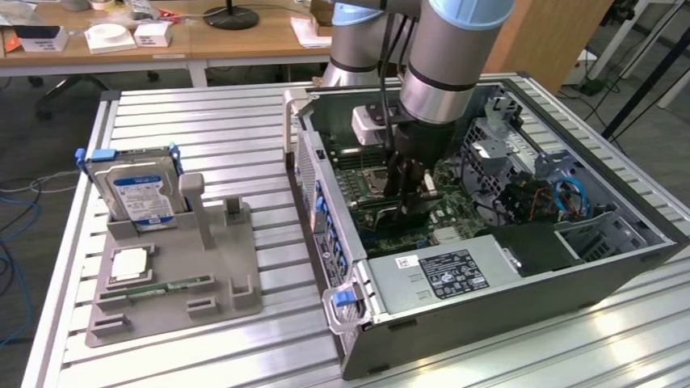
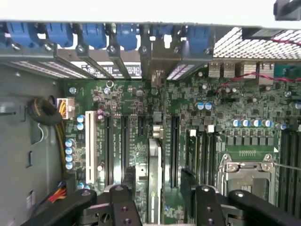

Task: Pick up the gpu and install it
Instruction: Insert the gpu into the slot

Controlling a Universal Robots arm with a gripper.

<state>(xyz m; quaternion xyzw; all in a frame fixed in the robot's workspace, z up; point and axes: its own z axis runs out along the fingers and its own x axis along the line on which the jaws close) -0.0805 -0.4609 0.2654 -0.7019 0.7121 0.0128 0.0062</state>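
Toward the near edge of the surface [image 1: 216, 113], on the exterior view's left, a gray holder [image 1: 205, 275] carries a small green memory stick [image 1: 173, 285] lying flat. Just behind the stick is a square processor chip [image 1: 128, 264]. At the holder's far end a silver hard drive [image 1: 140, 194] with a blue label stands upright in a blue-tabbed bracket.

On the exterior view's right an open computer case [image 1: 518, 307] lies on its side along the surface. Its power supply [image 1: 448, 275], with a white-and-black label, sits at the near end, and a blue latch [image 1: 345, 297] is on the near corner.

Deeper inside the case, the end effector [image 1: 410, 198] reaches straight down from the arm to just above the motherboard [image 2: 127, 94].

The wrist view shows the gpu [image 2: 154, 169] edge-on, standing upright among the long expansion slots, its far end toward the row of blue slot clips [image 2: 94, 33] on the case wall. The end effector [image 2: 157, 197] straddles the card in a released state. Its two black fingers [image 2: 120, 207] stand to either side with a gap between each and the card, so nothing is grasped. The empty processor socket [image 2: 247, 176] lies beside the card's slots.

Beyond the far edge of the surface stand wooden desks [image 1: 248, 40] with white boxes [image 1: 108, 36] on them.
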